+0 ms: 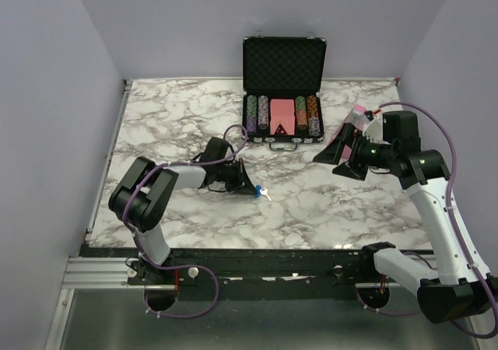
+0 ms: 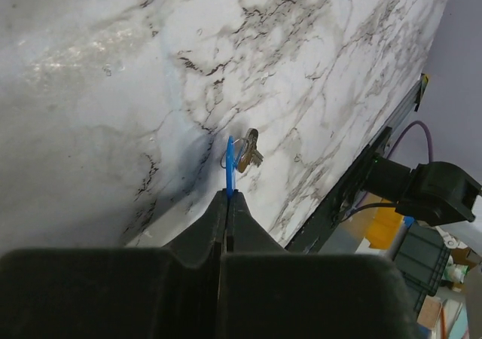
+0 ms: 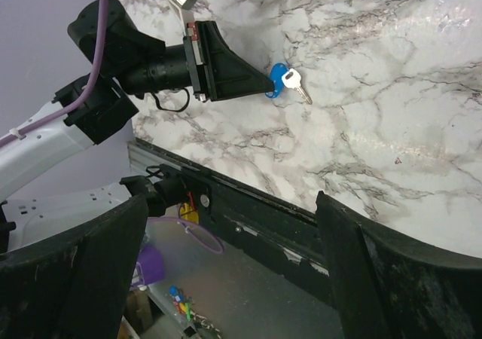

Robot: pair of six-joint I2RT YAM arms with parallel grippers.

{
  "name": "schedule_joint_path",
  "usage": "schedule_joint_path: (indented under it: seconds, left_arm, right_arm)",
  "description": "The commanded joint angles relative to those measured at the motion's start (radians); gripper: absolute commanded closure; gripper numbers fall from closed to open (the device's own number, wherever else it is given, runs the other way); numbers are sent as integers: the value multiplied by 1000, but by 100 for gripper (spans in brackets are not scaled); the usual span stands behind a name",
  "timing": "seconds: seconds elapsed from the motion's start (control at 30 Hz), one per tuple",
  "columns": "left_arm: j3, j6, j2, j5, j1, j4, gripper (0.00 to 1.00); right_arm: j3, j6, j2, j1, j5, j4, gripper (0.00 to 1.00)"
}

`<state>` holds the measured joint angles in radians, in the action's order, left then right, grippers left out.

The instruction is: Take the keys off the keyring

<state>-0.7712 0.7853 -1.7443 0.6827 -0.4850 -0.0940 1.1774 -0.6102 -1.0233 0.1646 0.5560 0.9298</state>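
The key with the blue oval head (image 2: 230, 166) is pinched edge-on between the shut jaws of my left gripper (image 2: 228, 194), low over the marble. A silvery key (image 2: 249, 149) hangs beside it, and a thin keyring (image 2: 224, 158) barely shows next to the blue head. In the top view the blue head (image 1: 257, 190) and the silvery key (image 1: 265, 195) lie just right of my left gripper (image 1: 247, 184). My right gripper (image 1: 327, 152) is open, empty and raised well to the right. Its wrist view shows the blue head (image 3: 279, 77) and the silvery key (image 3: 298, 90) far ahead.
An open black chip case (image 1: 283, 93) with chips and a pink block stands at the back middle. A pink wedge-shaped object (image 1: 356, 117) lies near the right arm's wrist. The table's near edge rail (image 1: 257, 253) runs in front of both arm bases.
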Motion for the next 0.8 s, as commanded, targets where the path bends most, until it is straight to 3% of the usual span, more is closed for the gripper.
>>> schedule_joint_path:
  seconds: [0.0,0.23,0.77]
  left_arm:
    - [-42,-11,29,-8,-15,37,100]
    - [-146,-52,117,-37,-38,273,100]
    - [-494,-75,319,-204,-133,810,100]
  right_arm:
    - [25,26,-1,7,51,6,0]
    - [-8,-22,45,7,116,-103,0]
    - [-165,-350,149,7,240,-531,0]
